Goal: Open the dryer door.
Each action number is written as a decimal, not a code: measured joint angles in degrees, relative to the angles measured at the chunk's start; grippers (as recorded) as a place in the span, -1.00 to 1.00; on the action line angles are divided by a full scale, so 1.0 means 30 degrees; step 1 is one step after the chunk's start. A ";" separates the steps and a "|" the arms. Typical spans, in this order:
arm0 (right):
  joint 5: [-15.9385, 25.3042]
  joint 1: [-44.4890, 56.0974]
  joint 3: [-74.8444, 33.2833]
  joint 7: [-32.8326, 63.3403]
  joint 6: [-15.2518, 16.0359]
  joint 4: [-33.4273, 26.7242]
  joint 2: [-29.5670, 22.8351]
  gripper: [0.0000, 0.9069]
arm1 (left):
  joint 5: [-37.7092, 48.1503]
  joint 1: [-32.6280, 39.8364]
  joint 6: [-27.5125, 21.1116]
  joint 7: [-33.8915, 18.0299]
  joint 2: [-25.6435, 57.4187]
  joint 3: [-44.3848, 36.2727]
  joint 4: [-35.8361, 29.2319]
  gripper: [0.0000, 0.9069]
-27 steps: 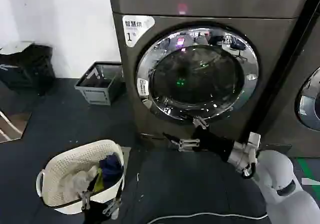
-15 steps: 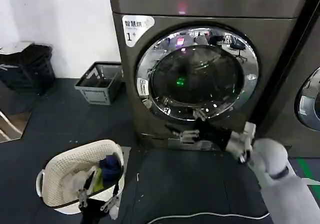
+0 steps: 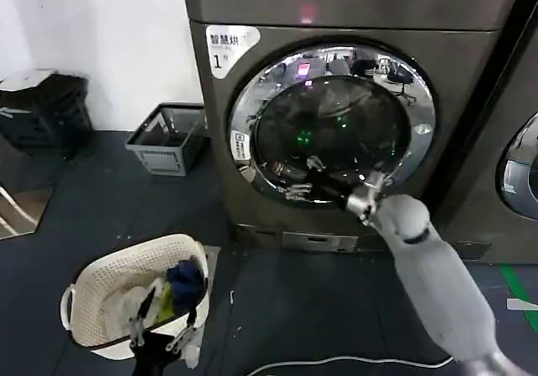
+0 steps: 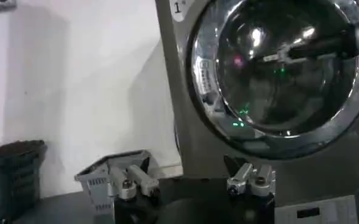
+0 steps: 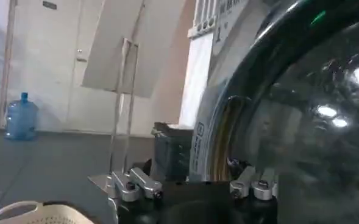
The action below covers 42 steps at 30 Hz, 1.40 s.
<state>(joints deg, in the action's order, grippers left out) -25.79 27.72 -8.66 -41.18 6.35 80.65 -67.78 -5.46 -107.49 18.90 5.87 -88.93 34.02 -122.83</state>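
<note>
The door [image 3: 332,124] is round, with a wide chrome ring around dark glass, and it sits closed in the front of the dark grey dryer [image 3: 269,216], which carries a white label [image 3: 229,48] with a "1" at its upper left corner. The glass shows reflections and a small green light. The right gripper [image 3: 290,181] is raised in front of the lower left part of the door, over the glass and the chrome ring; its fingers are spread apart and hold nothing, and I cannot tell if they touch the door. In the right wrist view the same gripper [image 5: 194,182] is seen very near the chrome edge. The left gripper [image 3: 160,332] hangs low at the bottom of the head view, over the white basket [image 3: 101,288] with some clothes in it; its fingers are also apart and empty, as the left wrist view shows [image 4: 191,181]. The floor [image 3: 109,208] is dark. Left of the dryer, against the white wall [image 3: 109,39], stands a small grey crate [image 3: 168,140], and further left a black bin [image 3: 46,111]. At the right edge is part of another machine [image 3: 521,166] with its own round door.
</note>
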 joint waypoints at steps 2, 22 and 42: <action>0.0099 -0.0467 0.0249 0.0103 -0.0112 -0.0707 -0.0321 1.00 | -0.0061 -0.0099 0.0031 -0.0012 -0.0067 -0.0018 -0.0088 1.00; -0.0283 -0.2623 0.1708 -0.1387 -0.0216 -0.4113 -0.2621 1.00 | 0.0114 -0.0234 -0.0164 -0.0272 -0.0150 -0.0126 -0.0421 1.00; -0.0665 0.0371 -0.0206 -0.8244 0.1863 0.0576 0.0450 1.00 | 0.7444 0.3530 -0.3583 0.1928 0.4542 0.2560 0.0598 1.00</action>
<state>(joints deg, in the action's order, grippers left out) -27.79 28.84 -9.28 -65.91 11.94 82.38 -66.43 16.87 -96.90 8.15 11.65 -75.30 41.70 -121.03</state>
